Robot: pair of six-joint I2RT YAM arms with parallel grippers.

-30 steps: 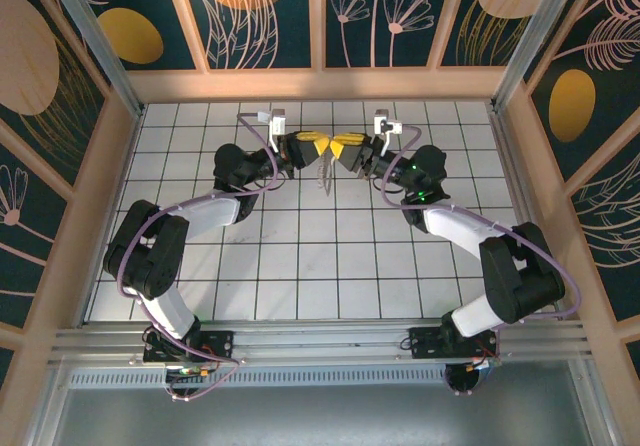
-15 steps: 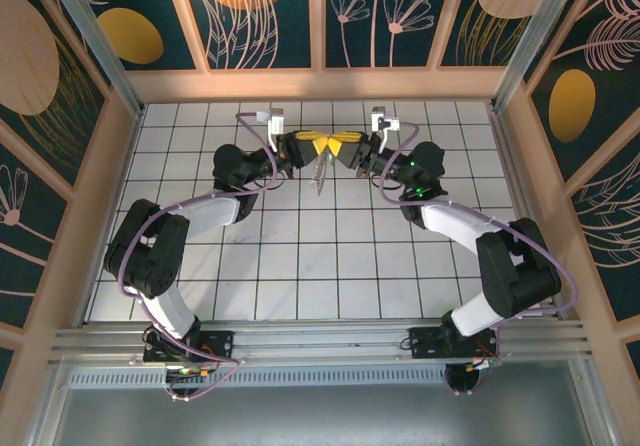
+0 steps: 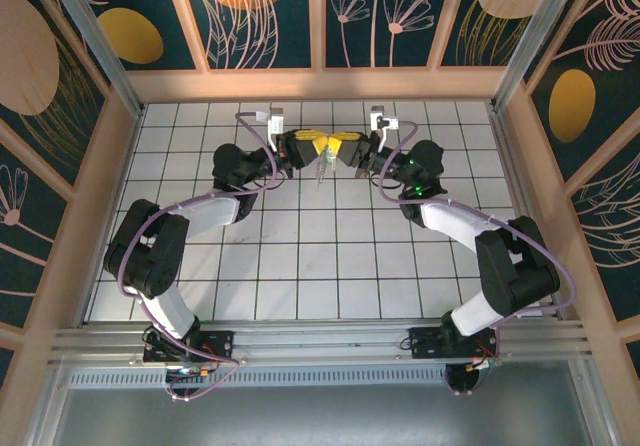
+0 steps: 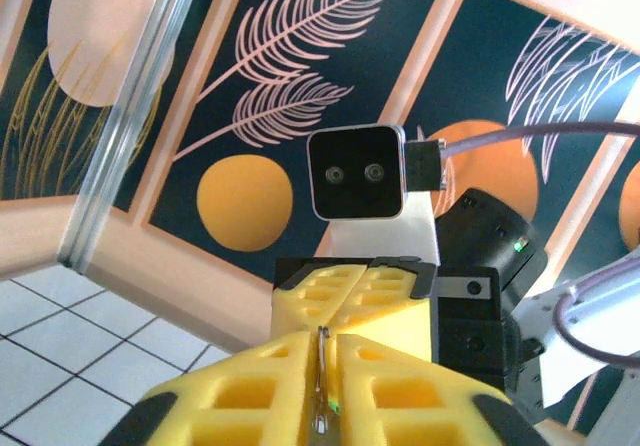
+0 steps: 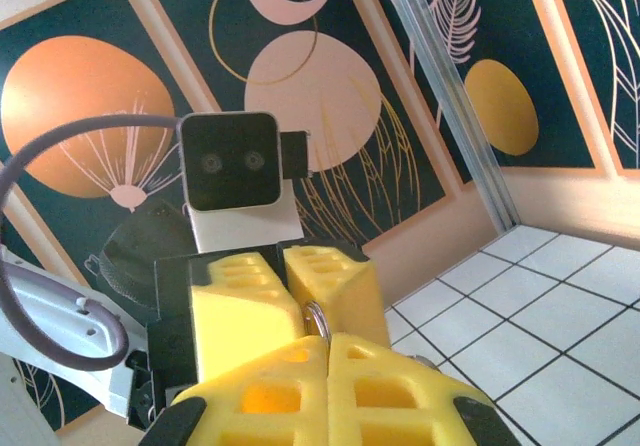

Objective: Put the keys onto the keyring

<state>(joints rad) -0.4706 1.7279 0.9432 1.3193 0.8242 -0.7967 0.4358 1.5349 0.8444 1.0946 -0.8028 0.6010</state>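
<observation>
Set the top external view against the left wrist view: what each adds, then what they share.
Top external: the left arm and right arm from their bases, and a silvery-green metal cluster dangling below where the left end effector meets the right end effector. Left wrist: a thin metal strip with a green speck in the slit between the left one's yellow foam pads, and the right arm's black-faced wrist camera face on. Shared: the two end effectors tip to tip, and the white tiled table.
</observation>
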